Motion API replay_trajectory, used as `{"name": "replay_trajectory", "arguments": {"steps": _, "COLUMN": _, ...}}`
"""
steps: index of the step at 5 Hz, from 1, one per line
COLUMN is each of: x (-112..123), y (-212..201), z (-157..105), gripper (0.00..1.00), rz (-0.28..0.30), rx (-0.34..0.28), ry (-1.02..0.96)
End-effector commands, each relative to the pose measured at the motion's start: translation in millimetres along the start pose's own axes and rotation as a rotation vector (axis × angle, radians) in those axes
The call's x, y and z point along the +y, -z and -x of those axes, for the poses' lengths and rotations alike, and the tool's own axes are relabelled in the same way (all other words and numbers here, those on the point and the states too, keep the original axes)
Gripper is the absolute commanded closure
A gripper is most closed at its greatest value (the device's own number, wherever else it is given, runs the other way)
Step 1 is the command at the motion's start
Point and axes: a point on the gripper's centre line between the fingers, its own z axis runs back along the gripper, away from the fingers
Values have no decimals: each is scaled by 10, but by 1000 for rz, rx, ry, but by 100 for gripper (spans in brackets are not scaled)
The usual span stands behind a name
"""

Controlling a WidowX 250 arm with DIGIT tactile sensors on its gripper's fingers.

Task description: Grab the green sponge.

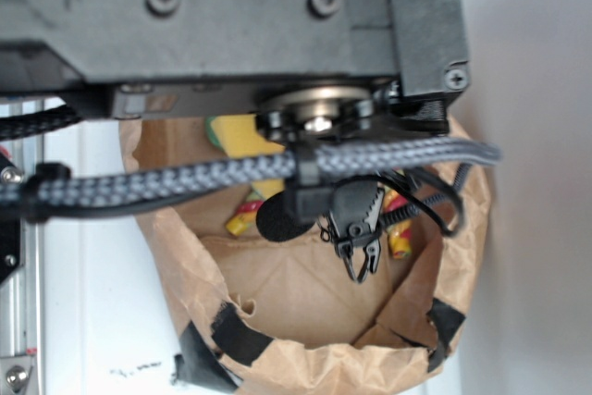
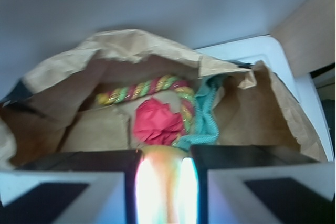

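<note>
Fingers down in the paper bag, clenched on something bright

The wrist view shows a glowing, overexposed yellowish block jammed between the two fingers – pretty sure that's the green sponge, though it's too blown out to make out the dark face. In the exterior view a bit of yellow foam with a green edge peeks out right under the arm's black body. Just past the fingertips sits a crumpled red thing, with a light teal cloth beside it and a twisted multicolored rope curling behind both – all inside the bag.
</note>
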Motion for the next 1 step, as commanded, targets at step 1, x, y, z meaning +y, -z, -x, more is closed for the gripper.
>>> {"name": "replay_trajectory", "arguments": {"steps": 1, "x": -22, "y": -213, "z": -31, "gripper": 100, "rz": -17, "rx": -60, "ry": 38}}
